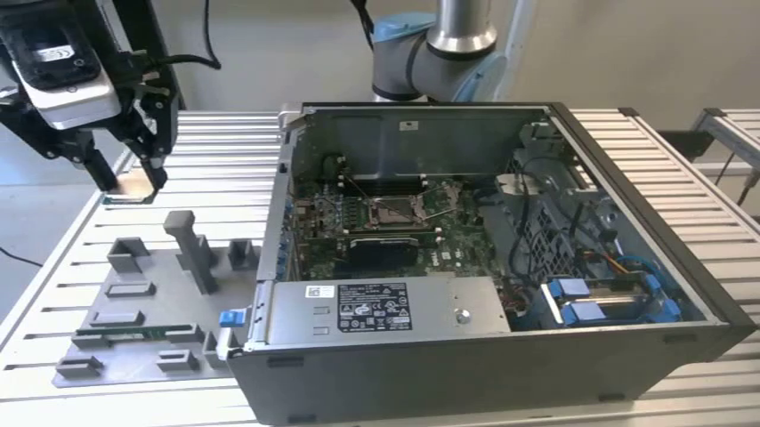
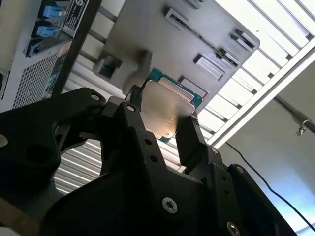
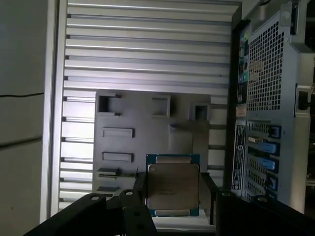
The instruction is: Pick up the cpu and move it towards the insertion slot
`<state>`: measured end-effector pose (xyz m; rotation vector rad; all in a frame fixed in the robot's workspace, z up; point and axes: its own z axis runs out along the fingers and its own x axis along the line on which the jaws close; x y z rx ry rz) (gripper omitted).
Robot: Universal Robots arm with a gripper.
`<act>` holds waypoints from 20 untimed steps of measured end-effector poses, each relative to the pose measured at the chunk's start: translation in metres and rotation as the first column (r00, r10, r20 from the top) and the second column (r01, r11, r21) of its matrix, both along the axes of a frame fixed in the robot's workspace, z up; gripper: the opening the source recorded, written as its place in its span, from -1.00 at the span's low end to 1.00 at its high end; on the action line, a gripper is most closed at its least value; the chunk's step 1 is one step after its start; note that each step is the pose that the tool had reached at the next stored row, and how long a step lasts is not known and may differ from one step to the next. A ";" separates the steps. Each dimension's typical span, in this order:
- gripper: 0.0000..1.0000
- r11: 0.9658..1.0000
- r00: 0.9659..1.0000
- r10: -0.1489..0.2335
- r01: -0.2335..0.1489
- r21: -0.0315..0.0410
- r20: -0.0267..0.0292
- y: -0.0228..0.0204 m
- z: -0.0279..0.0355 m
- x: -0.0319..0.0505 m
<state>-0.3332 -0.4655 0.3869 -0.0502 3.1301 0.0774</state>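
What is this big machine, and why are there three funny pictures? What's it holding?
It's a robot arm with a grabbing tool at its end. One picture comes from a camera standing off to the side; the other two come from cameras riding on the arm. On the metal table sit an open computer case and a grey tray for parts. The tool pinches the cpu, a small square chip. The insertion slot, where such a chip fits, is inside the case.

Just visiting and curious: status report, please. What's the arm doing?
Gripper shut on cpu. It hangs far from slot, at exterior view's left. In between: case wall.
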 end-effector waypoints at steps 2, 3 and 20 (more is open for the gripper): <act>-1.00 1.000 1.000 0.000 0.000 0.001 0.000 0.0000 0.0000 0.0069; -1.00 1.000 1.000 0.001 -0.001 0.002 0.000 0.0000 -0.0001 0.0103; -1.00 1.000 1.000 0.003 -0.003 0.014 0.000 0.0001 0.0000 0.0688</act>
